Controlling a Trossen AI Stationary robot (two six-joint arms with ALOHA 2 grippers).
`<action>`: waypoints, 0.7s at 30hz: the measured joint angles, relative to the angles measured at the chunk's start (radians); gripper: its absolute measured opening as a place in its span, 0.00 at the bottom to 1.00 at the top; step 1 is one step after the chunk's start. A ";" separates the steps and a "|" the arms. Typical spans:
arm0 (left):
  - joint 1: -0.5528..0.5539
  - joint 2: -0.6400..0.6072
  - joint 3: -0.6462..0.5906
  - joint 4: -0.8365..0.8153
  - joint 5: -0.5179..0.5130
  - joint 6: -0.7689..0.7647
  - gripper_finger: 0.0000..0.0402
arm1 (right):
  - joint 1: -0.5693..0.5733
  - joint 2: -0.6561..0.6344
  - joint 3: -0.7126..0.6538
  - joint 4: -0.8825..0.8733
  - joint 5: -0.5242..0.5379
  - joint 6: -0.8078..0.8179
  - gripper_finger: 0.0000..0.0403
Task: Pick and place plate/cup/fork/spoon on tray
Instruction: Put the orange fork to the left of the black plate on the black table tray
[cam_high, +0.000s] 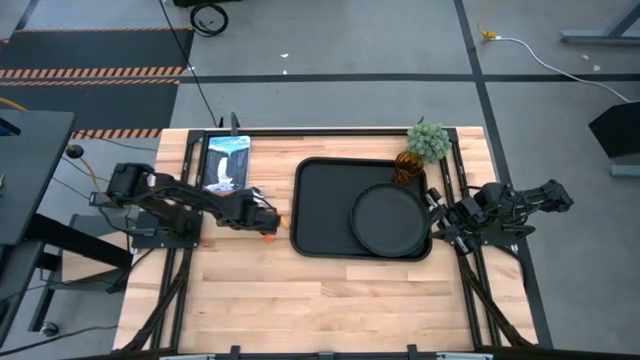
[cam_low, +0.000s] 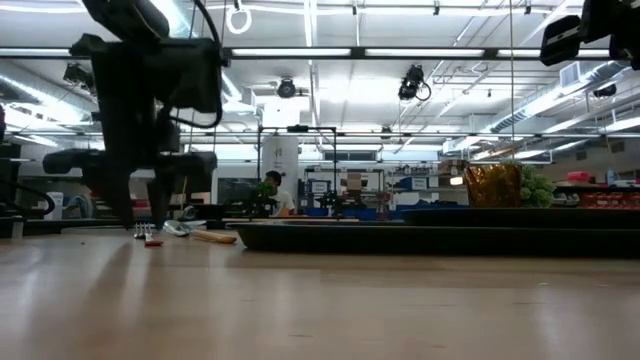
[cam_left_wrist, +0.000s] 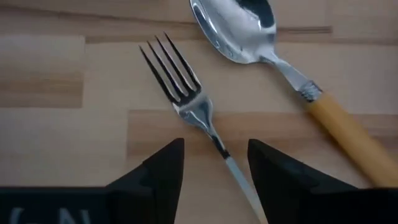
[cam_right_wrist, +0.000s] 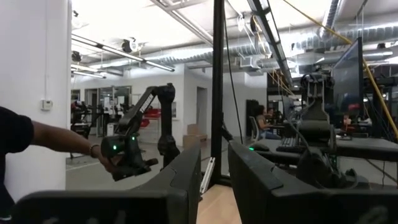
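Observation:
The fork (cam_left_wrist: 186, 99) lies flat on the wooden table, its tines pointing away from my left gripper (cam_left_wrist: 216, 165). That gripper is open and low over the table, with one finger on each side of the fork's thin neck and touching neither side. The spoon (cam_left_wrist: 249, 31) lies beside the fork, its orange handle (cam_left_wrist: 348, 134) slanting off. In the high view my left gripper (cam_high: 262, 214) is just left of the tray (cam_high: 320, 200). The plate (cam_high: 389, 220) lies on the tray's right half. The cup (cam_high: 405, 168) stands at the tray's far right corner. My right gripper (cam_high: 438, 216) is open and empty at the tray's right edge.
A small green plant (cam_high: 428, 140) stands behind the cup at the table's far right. A flat printed card or booklet (cam_high: 226, 162) lies at the far left. In the right wrist view a person's arm (cam_right_wrist: 56, 140) shows in the room beyond the table.

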 joint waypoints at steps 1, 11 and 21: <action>0.004 0.013 0.000 0.005 0.001 0.010 0.46 | 0.000 0.004 0.000 0.006 0.001 0.000 0.22; 0.015 0.057 0.006 0.027 0.062 0.094 0.33 | 0.000 0.010 0.000 0.003 0.004 0.001 0.22; 0.016 0.055 0.006 0.017 0.110 0.153 0.07 | 0.000 0.010 0.000 0.003 0.012 0.001 0.22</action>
